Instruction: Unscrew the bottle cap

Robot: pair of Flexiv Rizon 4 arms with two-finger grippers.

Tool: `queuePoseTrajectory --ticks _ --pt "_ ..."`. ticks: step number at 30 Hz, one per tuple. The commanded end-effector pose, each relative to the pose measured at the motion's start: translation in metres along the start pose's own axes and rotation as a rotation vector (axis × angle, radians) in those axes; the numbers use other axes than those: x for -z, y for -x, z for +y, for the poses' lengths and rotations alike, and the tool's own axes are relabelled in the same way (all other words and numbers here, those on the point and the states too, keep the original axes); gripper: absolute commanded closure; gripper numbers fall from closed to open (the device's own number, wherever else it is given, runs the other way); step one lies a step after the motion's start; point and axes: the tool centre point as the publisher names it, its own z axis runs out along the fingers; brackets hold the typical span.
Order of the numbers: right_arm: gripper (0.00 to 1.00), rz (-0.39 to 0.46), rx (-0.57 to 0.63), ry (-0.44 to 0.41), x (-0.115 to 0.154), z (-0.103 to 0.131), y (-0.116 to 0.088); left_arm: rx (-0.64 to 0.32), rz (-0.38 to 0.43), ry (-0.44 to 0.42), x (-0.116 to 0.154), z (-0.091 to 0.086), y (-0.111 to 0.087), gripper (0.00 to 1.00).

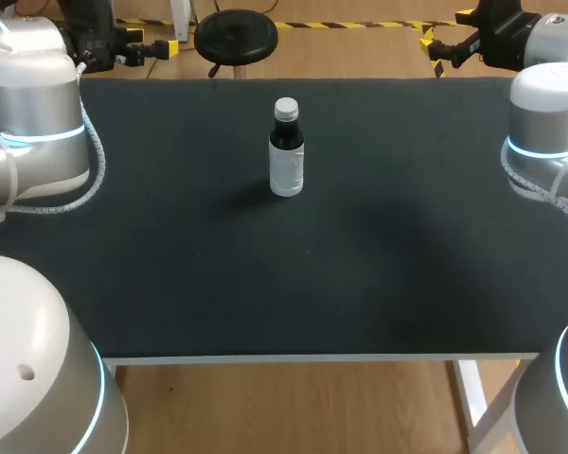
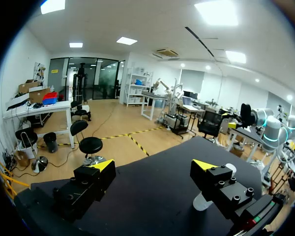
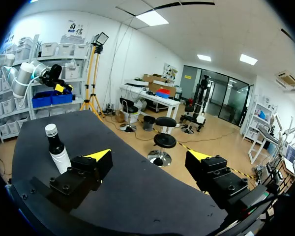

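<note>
**Upper middle of the bench: bottle capped, both grippers off it**

In the upper middle of the head view the bottle (image 1: 286,156) stands upright on the black bench (image 1: 265,284). It is dark glass w/ a white label, and the white cap (image 1: 285,108) sits on top. Nothing touches it.

My L arm (image 1: 33,132) comes in at upper left and my R arm (image 1: 549,123) at upper right. Both are by the bench's far corners, well apart from the bottle.

L wrist view: the left gripper (image 2: 155,167) has its fingers wide apart w/ nothing btwn them, only bare bench ahead.

R wrist view: the right gripper (image 3: 148,156) is also spread wide, w/ nothing in the gap. The bottle shows beside one finger, outside the gap, no contact.
</note>
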Motion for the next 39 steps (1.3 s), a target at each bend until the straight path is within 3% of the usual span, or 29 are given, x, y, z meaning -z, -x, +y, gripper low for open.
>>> queuePoseTrajectory --ticks 1,22,33,39 --pt "0.00 0.001 0.000 -0.002 0.000 0.000 0.000 0.001 0.001 0.000 0.000 0.000 0.000 0.00" --pt "0.00 0.001 0.000 -0.002 0.000 0.000 0.000 0.001 0.001 0.000 0.000 0.000 0.000 0.00" --pt "0.00 0.001 0.000 -0.002 0.000 0.000 0.000 0.012 0.359 -0.123 0.003 0.005 -0.021 0.00" --pt "0.00 0.001 0.000 -0.002 0.000 0.000 0.000 -0.074 0.589 -0.181 0.007 0.013 -0.041 0.00"
